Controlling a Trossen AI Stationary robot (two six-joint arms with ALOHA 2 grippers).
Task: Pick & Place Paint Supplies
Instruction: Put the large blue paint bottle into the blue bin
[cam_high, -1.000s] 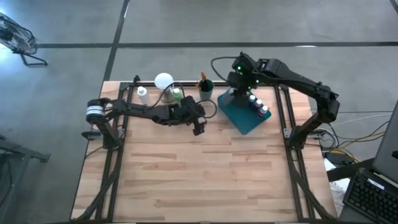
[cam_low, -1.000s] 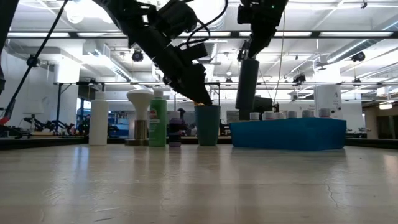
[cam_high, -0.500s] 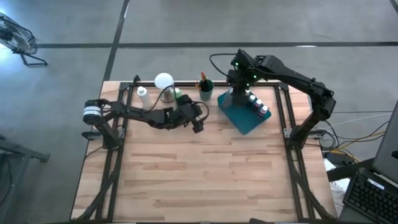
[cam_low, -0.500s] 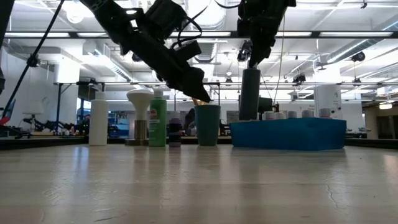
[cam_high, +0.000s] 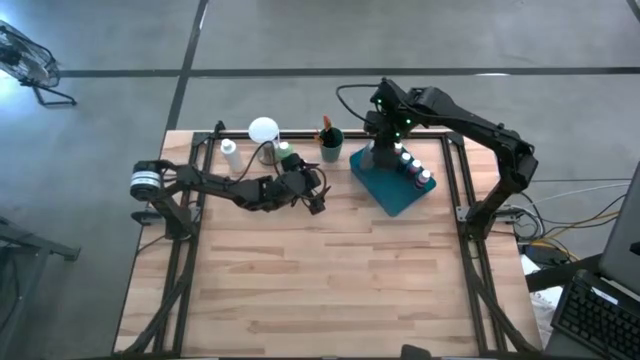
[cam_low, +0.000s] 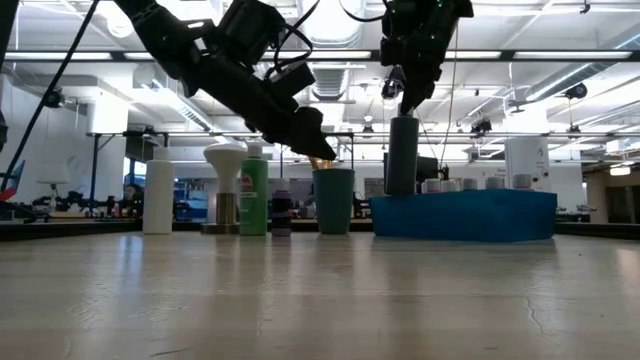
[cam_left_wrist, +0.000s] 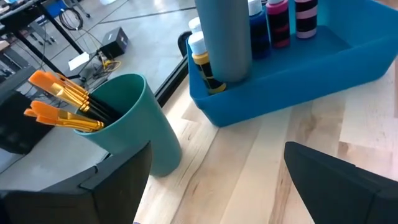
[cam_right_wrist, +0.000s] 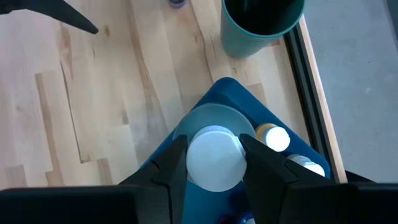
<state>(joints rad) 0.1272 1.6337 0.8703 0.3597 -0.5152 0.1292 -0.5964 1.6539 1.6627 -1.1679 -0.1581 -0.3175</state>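
Overhead, right gripper (cam_right_wrist: 213, 163) clamps tall grey-teal bottle's (cam_low: 402, 155) white cap (cam_right_wrist: 213, 158), lowering it into blue tray (cam_high: 397, 195); left gripper (cam_high: 318, 203) gapes, empty, near brush cup (cam_left_wrist: 130, 118).

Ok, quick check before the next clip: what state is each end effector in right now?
Left end effector: open, empty, above the wooden table beside the teal cup of orange-handled brushes.
Right end effector: closed on the tall grey white-capped bottle, held above the blue tray.

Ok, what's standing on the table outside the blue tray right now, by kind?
Bottles: 3 (white bottle, green bottle, small purple bottle)
Teal cup of brushes: 1
Round white-topped object: 1
Total: 5
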